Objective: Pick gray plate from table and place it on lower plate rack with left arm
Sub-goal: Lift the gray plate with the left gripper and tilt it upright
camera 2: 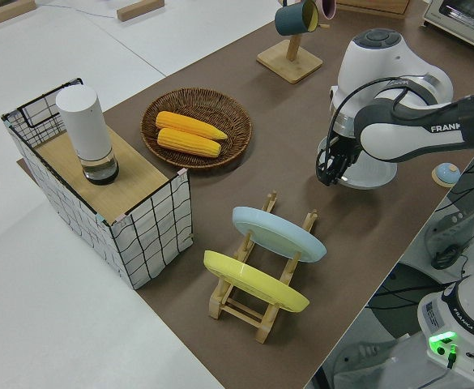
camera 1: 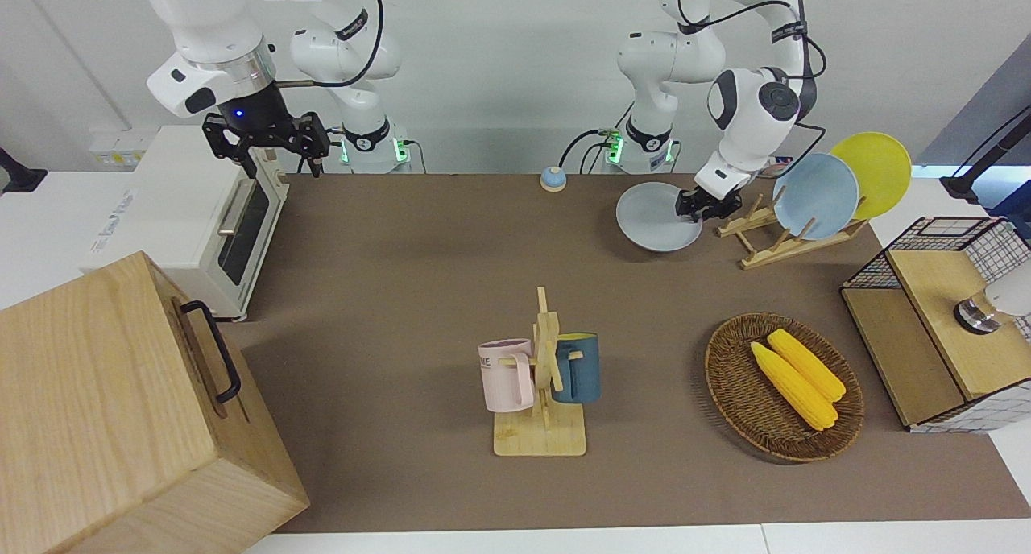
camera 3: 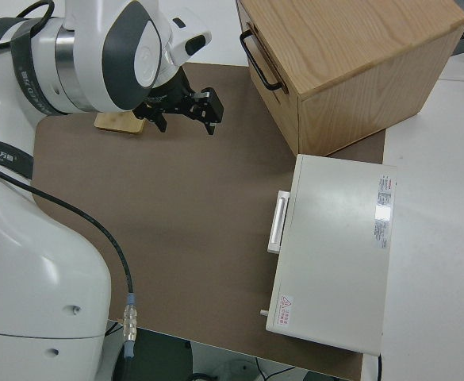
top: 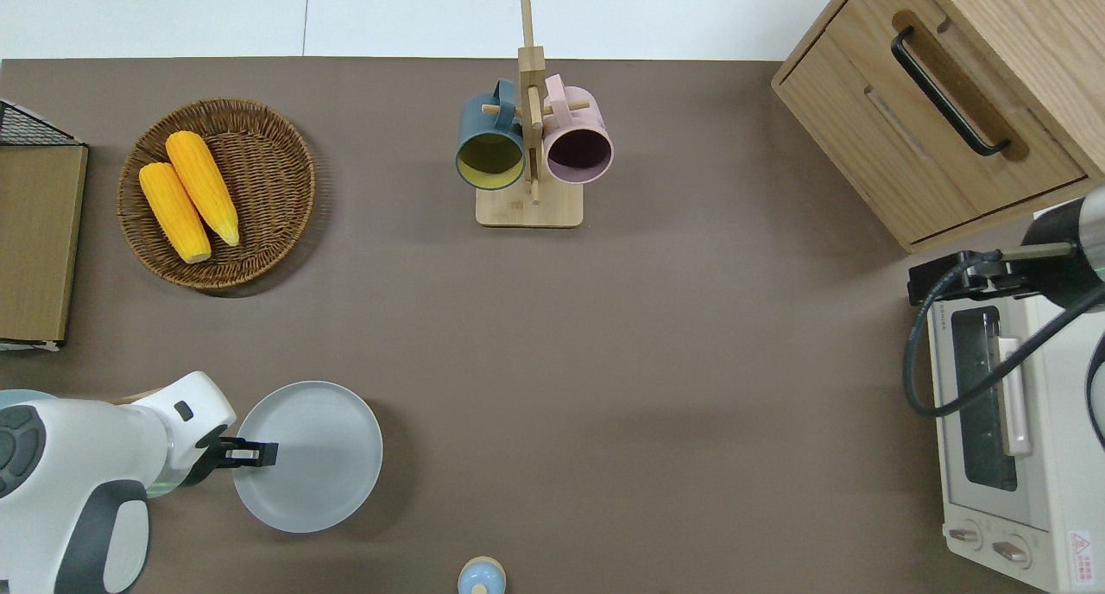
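Note:
The gray plate (camera 1: 654, 216) (top: 315, 456) hangs tilted a little above the table, held by its rim. My left gripper (camera 1: 699, 208) (top: 250, 453) (camera 2: 330, 174) is shut on the plate's edge that faces the rack. The lower plate rack (camera 1: 753, 222) (camera 2: 262, 207) stands beside it toward the left arm's end of the table. It holds a light blue plate (camera 1: 815, 196) and a yellow plate (camera 1: 874, 171) upright, and its pegs nearest the gripper are free. My right gripper (camera 1: 270, 147) (camera 3: 188, 107) is parked and open.
A wooden mug stand (camera 1: 544, 377) with two mugs stands mid-table. A wicker basket (camera 1: 729, 377) holds two corn cobs. A wire-sided shelf (camera 1: 950, 312), a white toaster oven (camera 1: 201, 216), a wooden cabinet (camera 1: 121, 409) and a small blue bell (camera 1: 552, 179) are around the edges.

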